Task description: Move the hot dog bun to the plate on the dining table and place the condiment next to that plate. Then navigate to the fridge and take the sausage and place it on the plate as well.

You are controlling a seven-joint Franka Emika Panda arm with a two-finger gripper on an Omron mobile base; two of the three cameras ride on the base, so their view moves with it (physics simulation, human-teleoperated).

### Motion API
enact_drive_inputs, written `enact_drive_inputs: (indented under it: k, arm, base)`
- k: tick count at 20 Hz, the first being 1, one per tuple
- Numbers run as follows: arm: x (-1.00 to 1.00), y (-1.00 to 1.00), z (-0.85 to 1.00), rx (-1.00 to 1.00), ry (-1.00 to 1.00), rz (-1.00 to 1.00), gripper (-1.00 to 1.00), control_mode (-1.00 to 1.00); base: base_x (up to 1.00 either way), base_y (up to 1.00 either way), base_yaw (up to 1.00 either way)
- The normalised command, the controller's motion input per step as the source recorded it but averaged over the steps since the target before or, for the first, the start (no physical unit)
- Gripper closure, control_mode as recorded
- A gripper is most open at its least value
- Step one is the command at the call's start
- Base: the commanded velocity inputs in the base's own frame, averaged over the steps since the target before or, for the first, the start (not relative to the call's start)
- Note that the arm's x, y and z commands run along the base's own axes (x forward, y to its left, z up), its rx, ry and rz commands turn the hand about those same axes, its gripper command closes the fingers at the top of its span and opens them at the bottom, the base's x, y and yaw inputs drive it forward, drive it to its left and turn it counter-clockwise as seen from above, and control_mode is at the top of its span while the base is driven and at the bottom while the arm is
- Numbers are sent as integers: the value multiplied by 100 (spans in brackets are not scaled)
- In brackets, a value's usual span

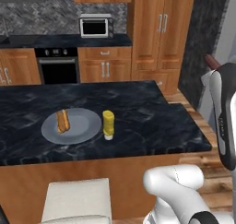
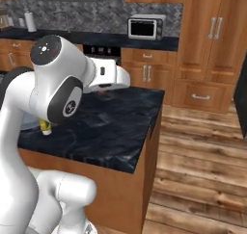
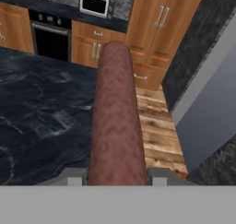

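The dark marbled surface (image 1: 152, 112) is the dining table here, and it sits between the robot and the far wall of wooden cabinets, so whatever is meant for the meal has to cross its near edge. On its left part lies the grey plate (image 1: 83, 128), with the hot dog bun (image 1: 62, 120) lying on it toward the left side; that step looks done. The yellow condiment (image 1: 108, 124) stands upright just beside the plate's right rim, off the plate, as the task wants it.

What remains is the sausage (image 3: 115, 121). In the hand view it runs lengthwise away from the camera, its near end pinched between the two fingers (image 3: 159, 174), which are closed against its sides (a grip at one end, so the free end can be lowered first). In the left base view its tip shows above the arm at the right edge, well apart from the plate and off to the right of the surface.
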Motion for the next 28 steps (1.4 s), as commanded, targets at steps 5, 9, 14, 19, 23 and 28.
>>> enact_drive_inputs:
  k: [5,9,14,19,23,28]
  arm:
    - [0,0,0,0,0,0,100,100]
    - [54,23,-6,0,0,32,100,-100]
    - [87,20,-2,2,1,58,100,-100]
    - [75,66,0,0,0,56,100,-100]
    - [48,100,0,-6,0,47,100,-100]
    - [-8,100,4,-31,0,36,100,-100]
  base:
    - [49,44,14]
    - [0,0,0]
    - [0,0,0]
    - [0,0,0]
    - [0,0,0]
    - [0,0,0]
